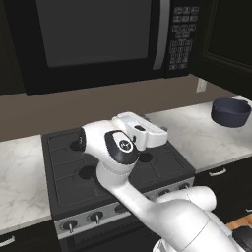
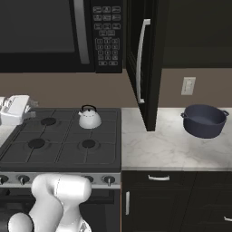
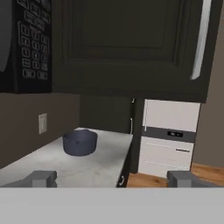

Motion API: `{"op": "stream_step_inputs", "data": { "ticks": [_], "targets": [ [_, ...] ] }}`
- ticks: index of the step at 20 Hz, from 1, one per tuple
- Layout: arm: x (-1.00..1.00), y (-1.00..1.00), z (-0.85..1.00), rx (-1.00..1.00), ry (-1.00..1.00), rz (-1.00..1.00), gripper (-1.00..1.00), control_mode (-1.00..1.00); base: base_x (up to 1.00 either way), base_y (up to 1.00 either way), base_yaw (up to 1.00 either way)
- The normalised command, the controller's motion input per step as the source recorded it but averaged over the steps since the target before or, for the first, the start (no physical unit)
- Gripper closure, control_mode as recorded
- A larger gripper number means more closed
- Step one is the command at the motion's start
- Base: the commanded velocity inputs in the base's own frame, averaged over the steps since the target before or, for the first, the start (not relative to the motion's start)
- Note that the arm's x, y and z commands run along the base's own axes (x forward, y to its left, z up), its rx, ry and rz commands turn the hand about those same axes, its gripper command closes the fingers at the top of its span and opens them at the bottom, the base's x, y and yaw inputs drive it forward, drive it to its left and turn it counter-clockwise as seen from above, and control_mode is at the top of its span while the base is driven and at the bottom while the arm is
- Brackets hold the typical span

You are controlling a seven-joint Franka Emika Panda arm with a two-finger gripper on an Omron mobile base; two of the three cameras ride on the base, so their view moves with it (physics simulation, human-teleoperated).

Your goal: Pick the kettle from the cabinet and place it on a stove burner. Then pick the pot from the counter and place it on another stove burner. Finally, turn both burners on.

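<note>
The small white-silver kettle stands upright on the back right burner of the black stove. The dark blue-grey pot sits on the marbled counter to the right of the stove, near the wall. My gripper hovers above the stove, left of the kettle, pointing level toward the pot. It is open, with nothing between its fingertips. The black cabinet door with its silver bar handle stands open between stove and pot.
A black microwave with a keypad hangs over the stove. Silver knobs line the stove front. A wall outlet sits behind the pot. A white appliance stands beyond the counter's far end.
</note>
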Motion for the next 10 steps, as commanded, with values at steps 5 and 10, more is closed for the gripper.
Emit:
{"op": "stream_step_inputs", "data": {
  "ticks": [5, 10],
  "targets": [
    [-0.60, -0.24, 0.40, 0.05, 0.00, 0.00, -1.00, -1.00, 0.00, 0.00, 0.00],
    [-0.62, -0.24, 0.38, 0.06, 0.00, 0.00, -1.00, -1.00, 0.00, 0.00, 0.00]
  ]
}}
